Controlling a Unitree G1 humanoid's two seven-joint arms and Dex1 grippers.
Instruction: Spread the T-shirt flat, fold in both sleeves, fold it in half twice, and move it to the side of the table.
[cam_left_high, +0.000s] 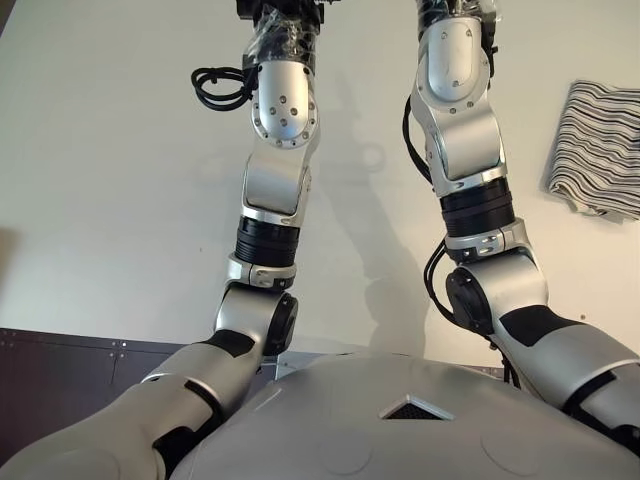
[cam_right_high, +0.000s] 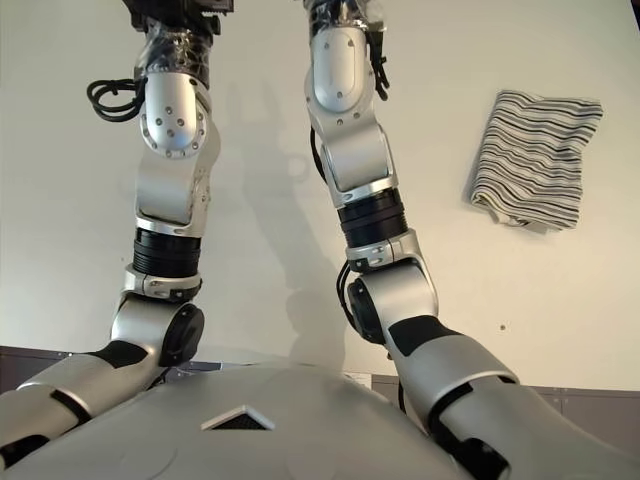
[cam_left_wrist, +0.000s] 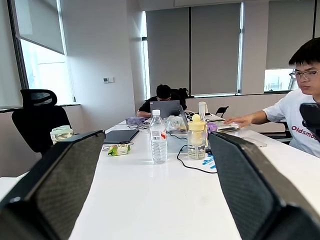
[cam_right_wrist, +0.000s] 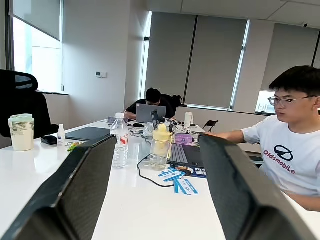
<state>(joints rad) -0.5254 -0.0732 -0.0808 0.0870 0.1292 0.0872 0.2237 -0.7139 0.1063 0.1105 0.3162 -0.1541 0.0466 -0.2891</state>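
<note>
The T-shirt (cam_right_high: 537, 158), striped black and white, lies folded into a small rectangle on the white table (cam_left_high: 100, 200), far to the right. Both arms stretch forward over the middle of the table, well to the left of the shirt, and their hands are cut off by the top edge of the head views. In the left wrist view my left gripper (cam_left_wrist: 155, 137) is open, its dark fingers (cam_left_wrist: 65, 185) spread with nothing between them. My right gripper (cam_right_wrist: 156, 140) is open too, and empty.
A coiled black cable (cam_left_high: 222, 85) lies just left of the left forearm. The table's near edge (cam_left_high: 60, 335) runs at the lower left. Far across the table stand a water bottle (cam_left_wrist: 158, 137), a yellow-capped bottle (cam_left_wrist: 197, 137), laptops and small clutter.
</note>
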